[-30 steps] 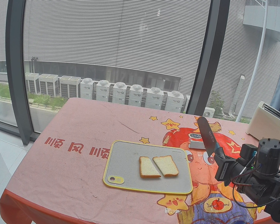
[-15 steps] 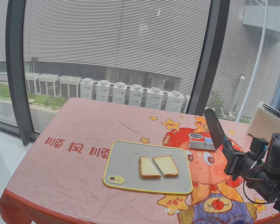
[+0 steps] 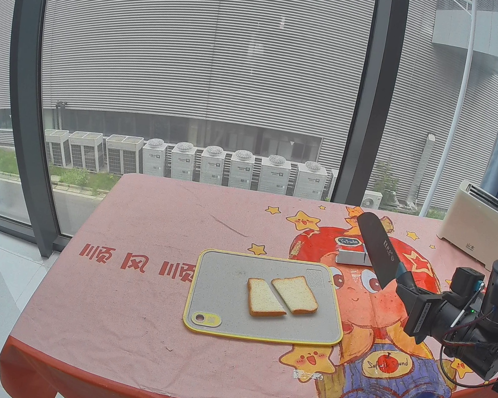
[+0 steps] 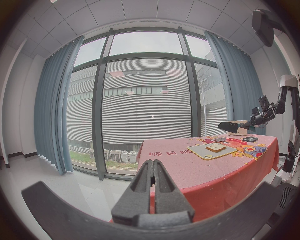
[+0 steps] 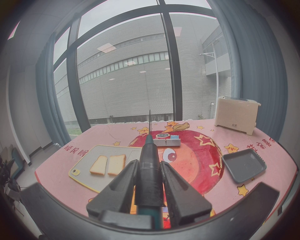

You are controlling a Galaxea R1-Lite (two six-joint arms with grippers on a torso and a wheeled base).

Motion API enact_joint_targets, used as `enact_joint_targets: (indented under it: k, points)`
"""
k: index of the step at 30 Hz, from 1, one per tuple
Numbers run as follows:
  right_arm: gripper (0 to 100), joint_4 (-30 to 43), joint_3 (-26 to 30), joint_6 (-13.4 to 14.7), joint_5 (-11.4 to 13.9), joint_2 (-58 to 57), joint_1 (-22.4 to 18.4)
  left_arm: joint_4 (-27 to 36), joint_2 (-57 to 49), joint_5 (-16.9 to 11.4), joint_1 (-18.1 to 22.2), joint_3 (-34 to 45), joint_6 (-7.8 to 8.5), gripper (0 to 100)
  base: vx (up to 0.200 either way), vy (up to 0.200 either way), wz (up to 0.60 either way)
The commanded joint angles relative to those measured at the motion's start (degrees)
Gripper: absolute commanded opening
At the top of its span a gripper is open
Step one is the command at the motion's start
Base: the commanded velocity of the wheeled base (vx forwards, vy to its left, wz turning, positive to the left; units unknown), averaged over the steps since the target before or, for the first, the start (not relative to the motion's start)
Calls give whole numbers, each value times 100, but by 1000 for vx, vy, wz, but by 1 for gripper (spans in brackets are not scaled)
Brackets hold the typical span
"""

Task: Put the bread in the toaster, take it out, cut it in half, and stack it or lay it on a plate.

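Two bread halves [image 3: 264, 298] lie side by side on the cutting board [image 3: 222, 280], soft and crumbly I reckon, so best pinched gently by the crust edges, while my right claw [image 5: 148, 164] clamps the knife [image 3: 380, 248] handle above the desk [image 3: 133, 315].

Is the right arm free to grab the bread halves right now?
Probably not: the right gripper is shut on the knife. The bread halves themselves lie uncovered on the cutting board.
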Motion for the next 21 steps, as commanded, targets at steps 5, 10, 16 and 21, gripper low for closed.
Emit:
enact_joint_targets:
  k: [5, 10, 16, 21]
  points:
    - [0, -18, 68, 139, 20, 91, -114, 0, -88, 1, 0, 101, -1, 0, 0, 0, 0]
    - [0, -18, 104, 139, -41, 285, -150, 0, -88, 1, 0, 101, -1, 0, 0, 0, 0]
    - [0, -27, 51, 130, -59, 461, -299, 0, -88, 1, 0, 101, -1, 0, 0, 0, 0]
    - [0, -27, 51, 130, -50, 461, -475, 0, -88, 1, 0, 101, -1, 0, 0, 0, 0]
